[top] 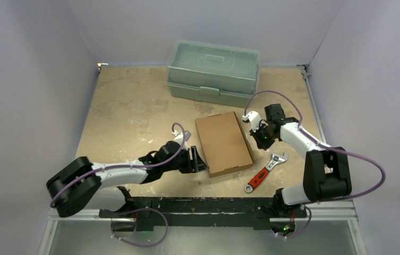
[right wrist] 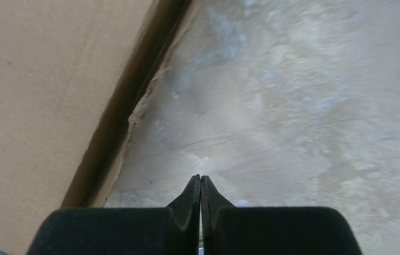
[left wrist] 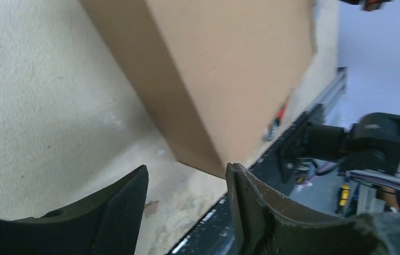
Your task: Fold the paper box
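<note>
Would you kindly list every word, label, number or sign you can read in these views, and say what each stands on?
No text can be read in any view.
paper box: plain brown faces, no print showing.
toolbox: no label visible on lid or front.
wrench: any marking on it is too small to tell.

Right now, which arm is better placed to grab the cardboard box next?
Probably left: the left tool stands open, with a near corner of the cardboard box just ahead of it. The right tool is shut, beside the box's edge.
</note>
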`<state>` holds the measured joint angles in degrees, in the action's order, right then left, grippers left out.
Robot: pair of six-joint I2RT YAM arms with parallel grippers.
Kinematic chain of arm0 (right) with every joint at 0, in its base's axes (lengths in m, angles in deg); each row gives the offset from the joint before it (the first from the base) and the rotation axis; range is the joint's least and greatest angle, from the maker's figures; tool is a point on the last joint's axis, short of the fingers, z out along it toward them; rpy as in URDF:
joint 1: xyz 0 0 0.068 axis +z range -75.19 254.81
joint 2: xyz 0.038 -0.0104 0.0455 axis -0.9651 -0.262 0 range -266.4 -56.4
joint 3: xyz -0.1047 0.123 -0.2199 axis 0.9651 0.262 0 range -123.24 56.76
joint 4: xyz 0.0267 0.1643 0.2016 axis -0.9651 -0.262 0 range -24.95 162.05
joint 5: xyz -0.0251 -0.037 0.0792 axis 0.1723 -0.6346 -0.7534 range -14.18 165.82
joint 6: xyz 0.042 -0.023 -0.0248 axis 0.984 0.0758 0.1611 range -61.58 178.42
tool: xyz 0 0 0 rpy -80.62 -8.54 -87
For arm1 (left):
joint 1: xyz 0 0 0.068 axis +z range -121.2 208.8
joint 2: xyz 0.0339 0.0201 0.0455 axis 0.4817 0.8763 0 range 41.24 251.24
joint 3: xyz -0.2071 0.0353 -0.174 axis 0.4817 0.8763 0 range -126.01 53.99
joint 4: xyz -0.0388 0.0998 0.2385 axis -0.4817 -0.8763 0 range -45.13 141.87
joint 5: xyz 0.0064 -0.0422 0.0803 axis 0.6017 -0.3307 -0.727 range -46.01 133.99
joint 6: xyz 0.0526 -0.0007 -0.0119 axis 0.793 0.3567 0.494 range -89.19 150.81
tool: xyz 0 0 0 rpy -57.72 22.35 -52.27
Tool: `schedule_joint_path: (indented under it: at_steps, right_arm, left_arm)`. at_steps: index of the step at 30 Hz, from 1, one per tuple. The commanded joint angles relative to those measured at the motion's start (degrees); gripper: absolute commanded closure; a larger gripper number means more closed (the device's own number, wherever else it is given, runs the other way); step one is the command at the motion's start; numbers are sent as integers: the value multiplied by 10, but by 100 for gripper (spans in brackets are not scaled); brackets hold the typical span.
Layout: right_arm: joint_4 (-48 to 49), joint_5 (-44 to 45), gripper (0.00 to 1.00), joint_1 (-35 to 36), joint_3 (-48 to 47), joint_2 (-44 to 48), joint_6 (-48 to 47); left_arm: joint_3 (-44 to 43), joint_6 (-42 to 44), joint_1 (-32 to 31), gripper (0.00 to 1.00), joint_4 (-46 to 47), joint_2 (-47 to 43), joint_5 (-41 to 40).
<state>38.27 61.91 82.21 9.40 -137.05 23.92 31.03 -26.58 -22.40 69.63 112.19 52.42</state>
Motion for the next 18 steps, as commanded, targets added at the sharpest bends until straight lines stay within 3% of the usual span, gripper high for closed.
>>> schedule_joint_path:
  at_steps: [1, 6, 9, 14, 16, 18]
  right_arm:
    - [-47, -2, 100, 60, -21, -25, 4]
    - [-68, -100, 100, 119, -63, -24, 23]
    - [-43, -109, 100, 125, -66, -2, 43]
    - [14, 15, 100, 124, -49, -11, 74]
    - [23, 94, 100, 110, -46, -27, 90]
    - [18, 111, 100, 73, -51, -32, 90]
  left_arm:
    - [-51, -11, -27, 47, 43, 76, -45]
    - [-114, -1, -35, 62, 75, 170, -31]
    - [-140, -1, -41, 64, 84, 200, -31]
    - [-140, -5, -41, 64, 73, 184, -67]
    - [-121, -13, -41, 63, 68, 155, -90]
    - [-97, -22, -41, 57, 69, 122, -107]
